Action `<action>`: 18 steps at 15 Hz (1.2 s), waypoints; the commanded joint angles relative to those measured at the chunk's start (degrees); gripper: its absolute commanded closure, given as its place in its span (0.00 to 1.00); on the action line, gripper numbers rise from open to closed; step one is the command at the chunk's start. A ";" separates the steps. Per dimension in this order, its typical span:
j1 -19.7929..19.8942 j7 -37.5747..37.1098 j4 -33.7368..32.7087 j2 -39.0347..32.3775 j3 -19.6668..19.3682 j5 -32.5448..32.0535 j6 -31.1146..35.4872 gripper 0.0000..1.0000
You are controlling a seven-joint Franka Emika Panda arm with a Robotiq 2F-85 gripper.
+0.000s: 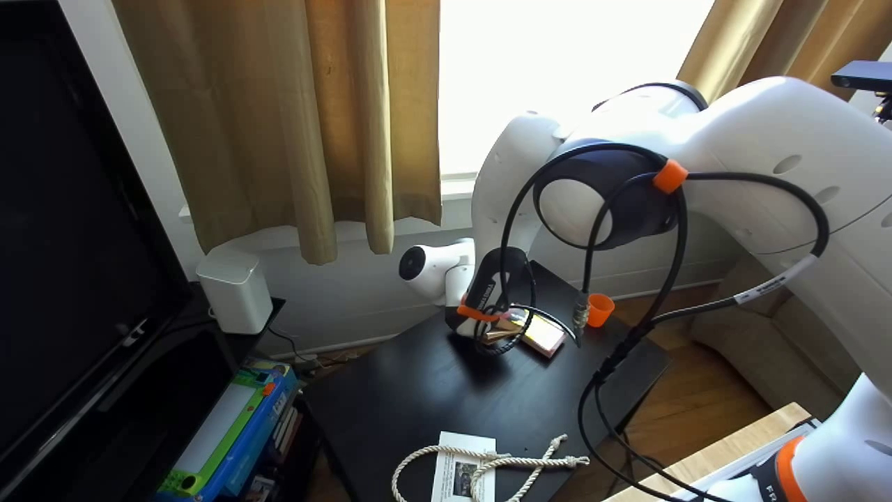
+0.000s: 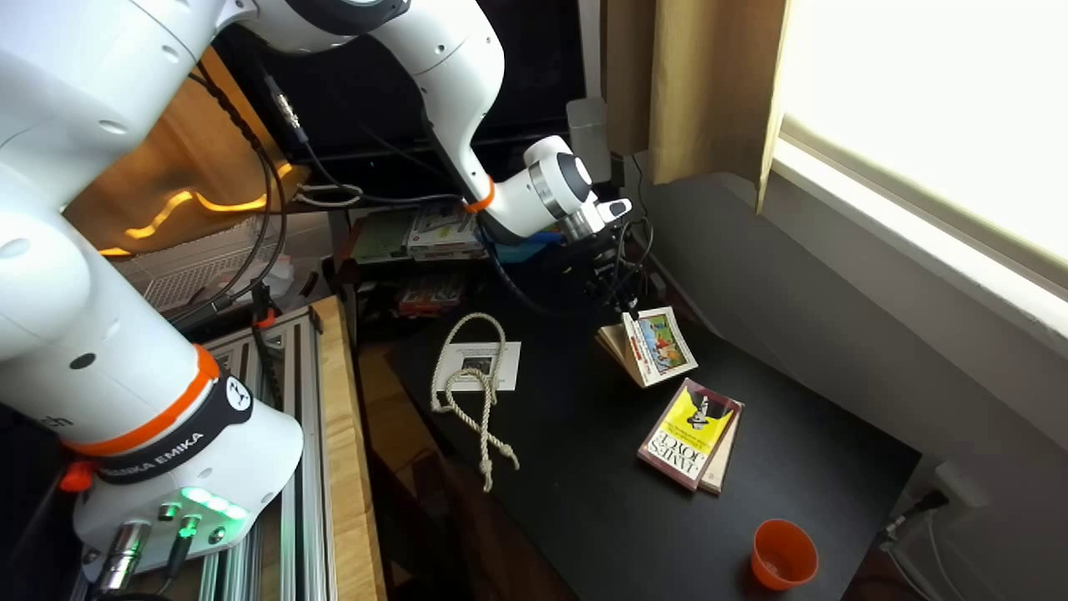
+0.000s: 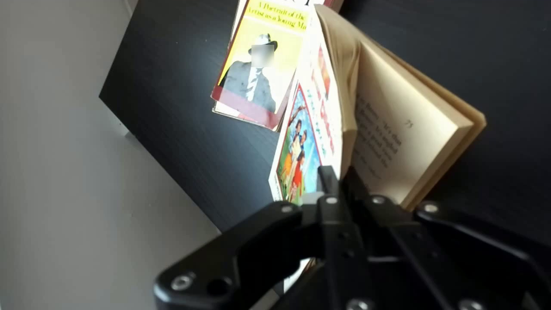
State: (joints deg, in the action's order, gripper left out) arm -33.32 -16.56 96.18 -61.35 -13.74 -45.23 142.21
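A paperback book with white cover and a colourful picture stands partly open on the black table (image 2: 584, 501). The book shows in an exterior view (image 2: 663, 342) and in the wrist view (image 3: 400, 125). My gripper (image 3: 340, 174) is shut on the edge of its raised front cover and some pages; the rest of the book leans away, showing a printed page. In an exterior view the gripper (image 2: 630, 310) is at the book's far upper edge. A yellow and maroon James Joyce book (image 2: 692, 426) lies beside it on top of another book; it also shows in the wrist view (image 3: 267, 82).
An orange cup (image 2: 797, 563) stands near the table's end. A white rope (image 1: 536, 461) lies over a white printed card (image 1: 468, 443). A wall with a window borders the table. A television (image 1: 63, 230) and white speaker (image 1: 237, 293) stand beyond. Cables hang from the arm.
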 commanded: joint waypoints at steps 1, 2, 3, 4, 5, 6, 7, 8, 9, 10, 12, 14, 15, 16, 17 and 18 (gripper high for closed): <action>-0.30 -2.60 2.02 2.05 -0.06 -5.76 -1.58 0.98; -0.19 -2.94 2.12 2.31 0.06 -6.99 -2.24 0.98; -0.10 -3.32 2.23 2.55 0.13 -8.29 -3.11 0.98; 0.08 -3.79 2.72 2.94 0.33 -9.60 -3.80 0.98; 0.24 -4.06 2.89 3.14 0.59 -10.87 -5.01 0.98; 0.46 -4.38 2.95 3.09 0.87 -12.06 -6.37 0.98; 0.75 -4.77 3.11 3.18 1.22 -13.24 -7.63 0.98; 1.12 -5.09 3.33 3.08 1.58 -14.50 -8.68 0.98; 1.53 -5.49 3.52 3.06 2.05 -15.74 -9.64 0.98; 1.99 -5.90 3.97 3.10 2.53 -17.12 -10.30 0.98; 2.94 -7.57 5.13 3.22 3.43 -20.01 -11.06 0.98; 3.91 -10.75 6.47 3.33 4.26 -23.37 -10.83 0.98; 4.32 -12.87 7.41 3.42 4.58 -25.26 -10.62 0.98; 4.95 -14.75 8.16 3.53 5.08 -27.02 -10.55 0.98; 5.43 -17.23 8.94 3.41 5.46 -28.74 -10.76 0.98; 6.18 -19.38 9.60 3.35 6.14 -30.25 -10.51 0.98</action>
State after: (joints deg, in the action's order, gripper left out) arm -29.46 -29.61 102.00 -59.59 -10.07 -70.11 132.43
